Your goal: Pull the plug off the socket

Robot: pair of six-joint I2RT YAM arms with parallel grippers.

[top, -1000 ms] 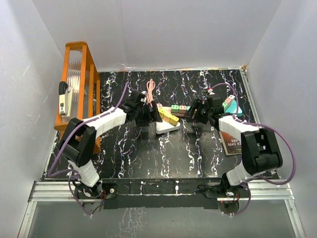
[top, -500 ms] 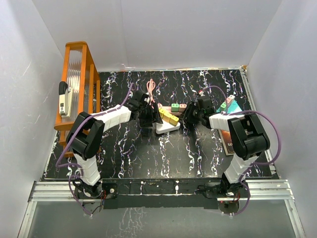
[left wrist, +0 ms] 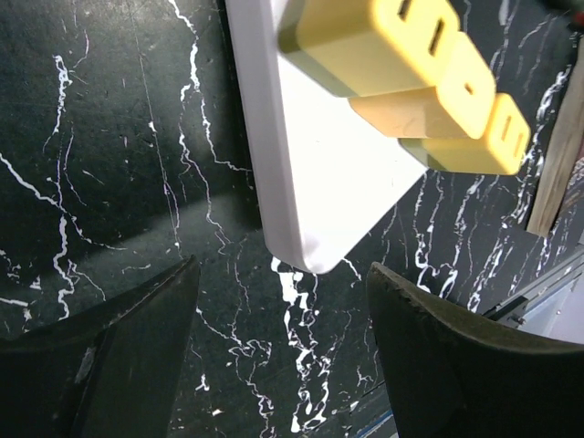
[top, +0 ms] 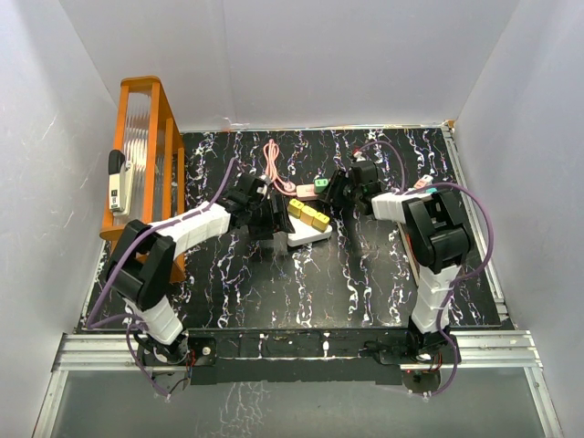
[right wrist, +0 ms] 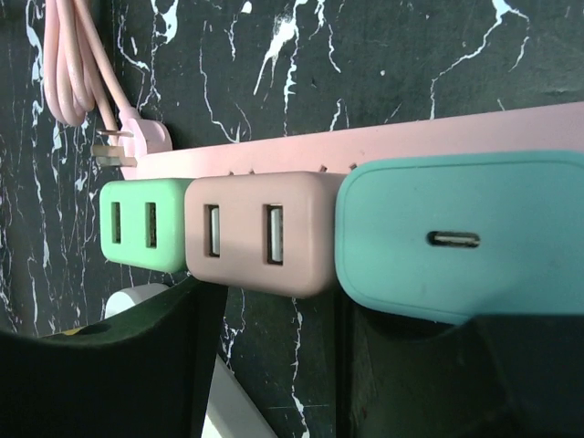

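Observation:
A white power strip (top: 307, 235) with three yellow plugs (top: 308, 215) lies mid-table. My left gripper (top: 274, 219) is open at its left end. In the left wrist view the strip's end (left wrist: 319, 182) lies just beyond the open gripper (left wrist: 283, 356), and the yellow plugs (left wrist: 401, 64) are farther on. A pink power strip (right wrist: 411, 137) holds a green adapter (right wrist: 146, 224), a pink adapter (right wrist: 260, 233) and a teal adapter (right wrist: 456, 237). My right gripper (right wrist: 274, 365) is open just short of the pink adapter, holding nothing. It is beside these plugs (top: 322, 185) in the top view (top: 342, 187).
The pink strip's coiled cable (top: 272, 162) lies at the far middle, its plug loose on the table (right wrist: 119, 146). An orange rack (top: 146, 146) with a white device (top: 116, 187) stands at the left wall. A book (top: 422, 260) lies under my right arm.
My right gripper has moved left and away, and the pink strip with its plugs and cable has shifted left. My left gripper stays at the white strip, arm drawn back slightly.

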